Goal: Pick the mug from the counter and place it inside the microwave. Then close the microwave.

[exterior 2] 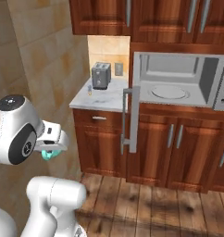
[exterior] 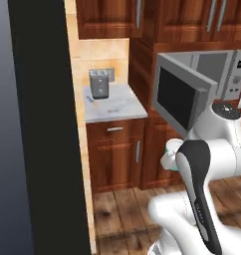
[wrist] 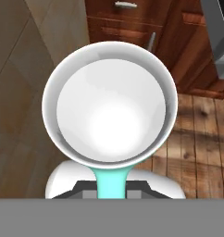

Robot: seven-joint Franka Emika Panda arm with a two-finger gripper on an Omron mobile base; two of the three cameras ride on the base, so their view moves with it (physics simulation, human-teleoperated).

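Nearest the hand camera sat the small white cylindrical mug with a teal handle (wrist: 109, 104), its white bowl-like interior facing straight up the lens and the handle running down toward the gripper (wrist: 109, 187). The finger tips themselves showed on either side of the mug's handle, closed on it, and the mug hanging off the floor with nothing under it suggested they were pinched on it. From the right base view the mug (exterior 2: 49, 155) showed just below the gripper (exterior 2: 51, 149), held low over the brown wooden plank floor (exterior 2: 169, 208) and well clear of the pale marbled stone counter (exterior 2: 104, 99). Up and away from the hand stood the large grey-silver box microwave (exterior 2: 178, 78), its dark-windowed door (exterior: 180, 97) swung wide and the white round turntable plate (exterior 2: 168, 92) bare inside. Beside it on the counter, farther from the hand, stood the small grey metal toaster (exterior 2: 100, 75). By that showing, the pick was done: the mug was off the counter and in the hand's keeping. Left to do were carrying it up to the open cavity, setting it on the turntable, letting go, and swinging the door shut.
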